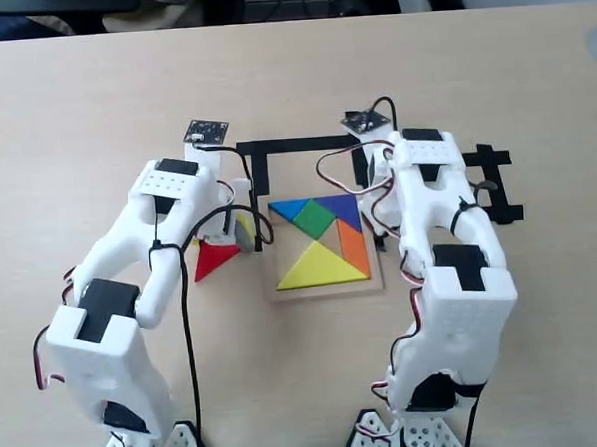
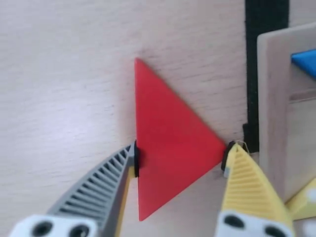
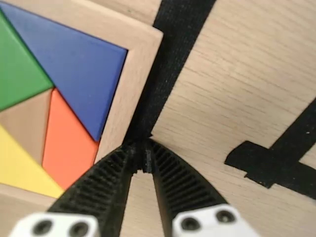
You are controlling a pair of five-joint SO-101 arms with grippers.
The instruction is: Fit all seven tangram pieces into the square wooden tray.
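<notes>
The square wooden tray [image 1: 374, 280] lies mid-table holding blue [image 1: 290, 210], green [image 1: 316, 220], dark blue [image 1: 346, 209], orange [image 1: 352, 246] and yellow [image 1: 319, 267] pieces. A red triangle [image 1: 212, 258] lies flat on the table just left of the tray. My left gripper [image 2: 180, 158] has its grey and yellow fingertips pressed against two sides of this red triangle [image 2: 168, 143], with the tray's rim [image 2: 274, 98] close beside it. My right gripper [image 3: 145, 158] is shut with nothing in it, its tips on the table just outside the tray's rim [image 3: 133, 94].
Black tape [image 1: 294, 146] outlines a frame behind the tray, and more tape strips [image 1: 497, 188] lie to the right. Both white arms flank the tray. Bare wood [image 3: 27, 123] shows between the tray's pieces. Open tabletop lies to the far left and far right.
</notes>
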